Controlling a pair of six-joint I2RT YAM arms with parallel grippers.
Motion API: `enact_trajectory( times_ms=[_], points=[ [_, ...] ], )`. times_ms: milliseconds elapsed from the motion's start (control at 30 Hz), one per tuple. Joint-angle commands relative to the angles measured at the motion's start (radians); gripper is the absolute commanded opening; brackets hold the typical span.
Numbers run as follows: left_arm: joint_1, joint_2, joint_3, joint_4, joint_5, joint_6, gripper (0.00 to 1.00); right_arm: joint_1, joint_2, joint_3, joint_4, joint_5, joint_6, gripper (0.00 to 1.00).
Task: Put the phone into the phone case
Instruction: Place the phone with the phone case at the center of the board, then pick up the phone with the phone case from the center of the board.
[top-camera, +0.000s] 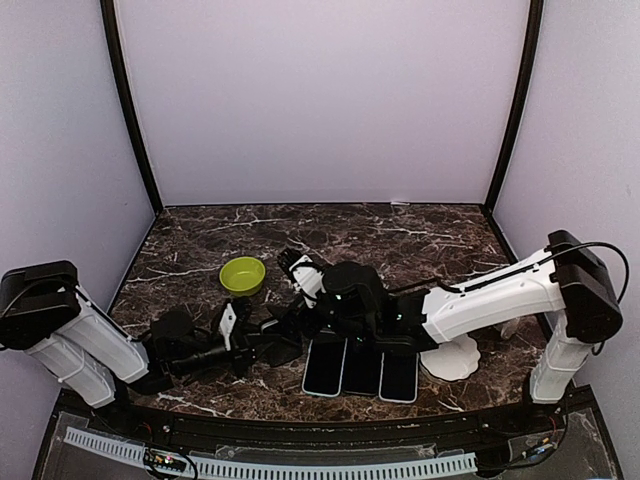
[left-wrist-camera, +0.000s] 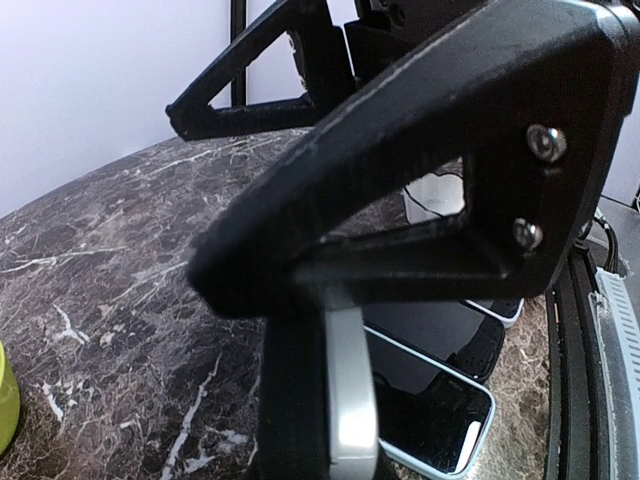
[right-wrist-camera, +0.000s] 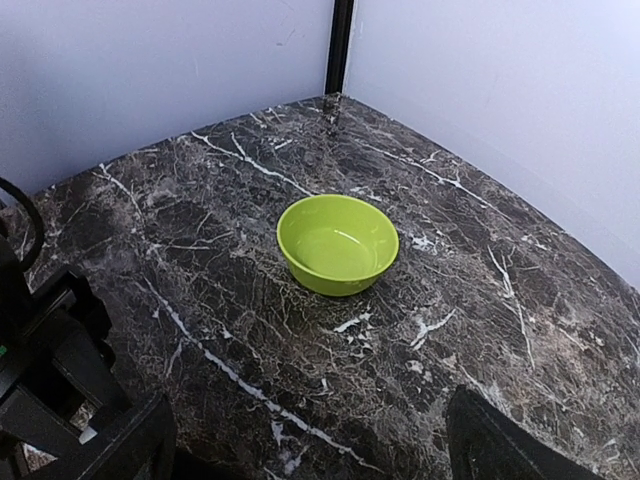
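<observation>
Sitting mid-frame just above the phones (top-camera: 361, 368), your left gripper (left-wrist-camera: 185, 195) has jaws nearly closed and your right gripper (right-wrist-camera: 305, 455) has jaws spread.

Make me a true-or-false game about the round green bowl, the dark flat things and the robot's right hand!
1. The round green bowl is empty. True.
2. Three dark flat phone-shaped slabs lie side by side on the dark marble table. True.
3. The bowl sits on top of the slabs. False: it stands apart from them, on bare marble.
4. The right gripper is squeezing the bowl. False: its fingers are wide apart, with nothing between them.
</observation>
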Motion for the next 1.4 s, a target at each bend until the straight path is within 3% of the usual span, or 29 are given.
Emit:
enact_trajectory(
  times_ms=[0,200,333,533,833,933,1167,1367],
  points=[
    [-0.003,-0.013,-0.007,0.109,0.025,-0.01,0.02,0.02,0.044,0.028,0.007,0.075,-0.045,0.95],
    [-0.004,-0.065,0.038,-0.025,0.025,0.023,0.1,0.02,0.081,0.016,0.002,0.102,-0.045,0.95],
    [-0.004,-0.094,0.043,-0.044,0.006,0.034,0.19,0.02,0.093,0.018,-0.013,0.114,-0.061,0.95],
    [-0.004,-0.114,0.071,-0.1,0.006,0.069,0.24,0.02,0.119,0.019,-0.011,0.117,-0.078,0.95],
    [-0.004,-0.119,0.056,-0.12,0.023,0.056,0.04,0.003,0.099,0.015,-0.041,0.107,-0.058,0.97],
    [-0.004,-0.138,0.049,-0.146,0.015,0.059,0.0,-0.027,0.049,0.011,-0.071,0.017,-0.054,0.98],
    [-0.004,-0.173,0.049,-0.199,0.041,0.09,0.0,-0.12,-0.144,-0.069,-0.113,-0.414,-0.129,0.99],
    [-0.001,-0.195,0.056,-0.227,0.111,0.124,0.0,-0.145,-0.182,-0.147,-0.114,-0.535,-0.209,0.95]
  ],
)
